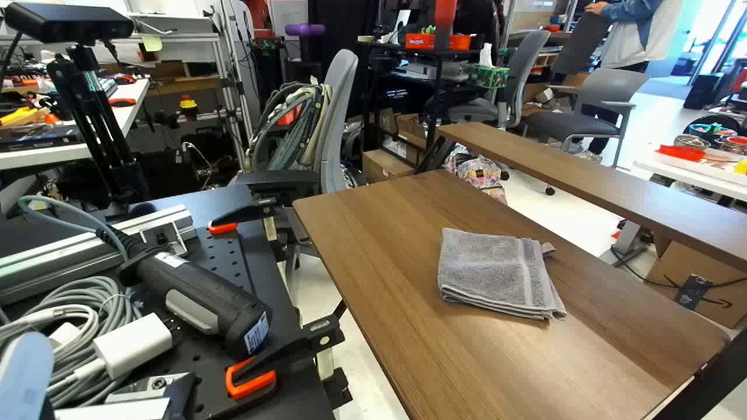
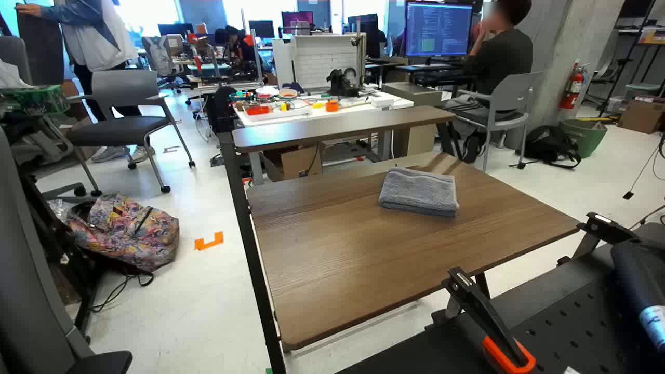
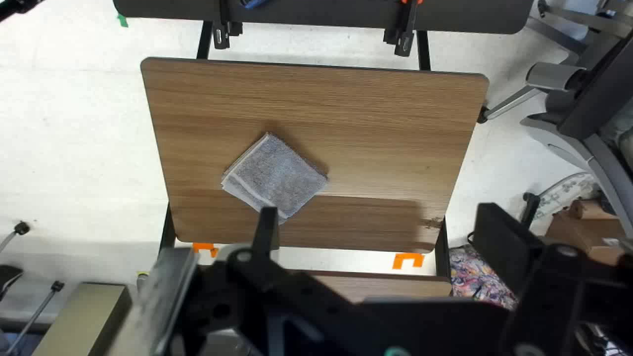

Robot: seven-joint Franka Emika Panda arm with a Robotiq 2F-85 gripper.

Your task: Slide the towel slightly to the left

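Note:
The towel is a grey folded cloth (image 1: 493, 271) lying flat on the brown wooden table (image 1: 373, 233), with its layered edges showing. It also lies on the table in an exterior view (image 2: 420, 191). In the wrist view the towel (image 3: 279, 173) sits left of the middle of the table (image 3: 371, 123), turned like a diamond. My gripper (image 3: 378, 210) is seen only in the wrist view. Its two black fingers are wide apart with nothing between them. It is well above the table, and its left finger overlaps the view just below the towel's lower corner. The gripper is outside both exterior views.
A raised wooden shelf (image 1: 583, 175) runs along the table's far side. A black mounting table (image 1: 233, 256) with orange-tipped clamps (image 1: 251, 379), cables and a black handheld device (image 1: 198, 297) stands beside it. A dark upright post (image 2: 249, 249) borders one table end. A grey chair (image 1: 338, 116) stands nearby.

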